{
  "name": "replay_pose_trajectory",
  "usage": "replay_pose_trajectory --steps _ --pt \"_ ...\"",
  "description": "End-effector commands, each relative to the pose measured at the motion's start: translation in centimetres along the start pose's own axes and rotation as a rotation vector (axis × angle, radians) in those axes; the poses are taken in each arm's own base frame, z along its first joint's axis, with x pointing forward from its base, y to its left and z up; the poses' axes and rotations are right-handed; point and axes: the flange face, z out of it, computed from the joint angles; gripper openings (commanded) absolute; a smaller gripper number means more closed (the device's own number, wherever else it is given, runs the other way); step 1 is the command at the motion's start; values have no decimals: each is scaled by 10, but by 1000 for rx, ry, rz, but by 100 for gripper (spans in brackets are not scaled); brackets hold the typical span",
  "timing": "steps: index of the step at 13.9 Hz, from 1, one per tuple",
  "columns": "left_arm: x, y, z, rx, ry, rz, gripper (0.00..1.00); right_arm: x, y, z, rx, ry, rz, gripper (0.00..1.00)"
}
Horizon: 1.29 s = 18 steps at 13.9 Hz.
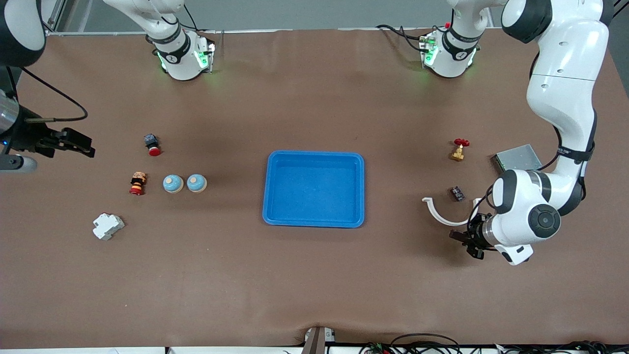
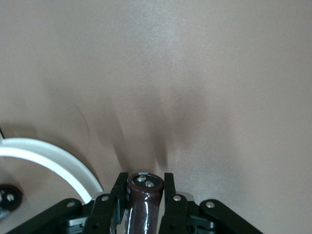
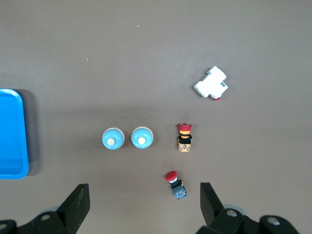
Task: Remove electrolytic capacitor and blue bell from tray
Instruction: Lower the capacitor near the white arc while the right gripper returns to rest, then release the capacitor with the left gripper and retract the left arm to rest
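My left gripper point(image 1: 462, 239) is shut on a dark brown cylindrical capacitor point(image 2: 144, 197). It holds the capacitor low over the table at the left arm's end, beside a white curved clip point(image 1: 439, 211). In the left wrist view the gripper point(image 2: 145, 181) has both fingers pressed on the capacitor's sides. Two blue dome bells point(image 1: 173, 184) point(image 1: 196, 183) stand side by side on the table toward the right arm's end. My right gripper point(image 1: 78, 143) is open and empty, high over that end. In the right wrist view the gripper point(image 3: 144, 204) is wide open, and both bells point(image 3: 113, 139) point(image 3: 142, 138) show there.
A blue tray point(image 1: 314, 153) lies mid-table. Near the bells are a red push button point(image 1: 152, 145), a red-and-orange button point(image 1: 138, 183) and a white breaker point(image 1: 108, 226). At the left arm's end are a brass valve point(image 1: 459, 150), a metal box point(image 1: 518, 157) and a small dark part point(image 1: 458, 193).
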Motion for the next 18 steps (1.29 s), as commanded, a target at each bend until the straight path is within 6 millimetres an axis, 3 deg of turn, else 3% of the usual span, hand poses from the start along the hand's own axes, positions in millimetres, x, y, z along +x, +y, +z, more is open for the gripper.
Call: replay_pose_trajectory --steps 1,5,13,14,15,16,17,18 --pt "-3 9 2 -13 17 -54 0 -17 1 -24 -11 23 -9 100" --pt "-9 10 11 -16 41 -56 0 -36 -1 -47 -18 25 -7 100" --pt "-6 10 16 -22 45 -45 0 -42 4 -53 -6 28 5 100" --pt "-6 10 17 -20 46 -42 15 -43 8 -53 -2 28 13 100" --pt "-6 10 15 -22 46 -42 41 -43 9 -53 1 26 16 100" --pt "-6 10 17 -20 50 -38 73 -43 11 -53 2 26 17 100" --pt "-7 10 15 -21 52 -36 83 -43 11 -53 2 26 17 100" --pt "-7 10 12 -24 54 -35 100 -43 10 -53 2 26 16 100"
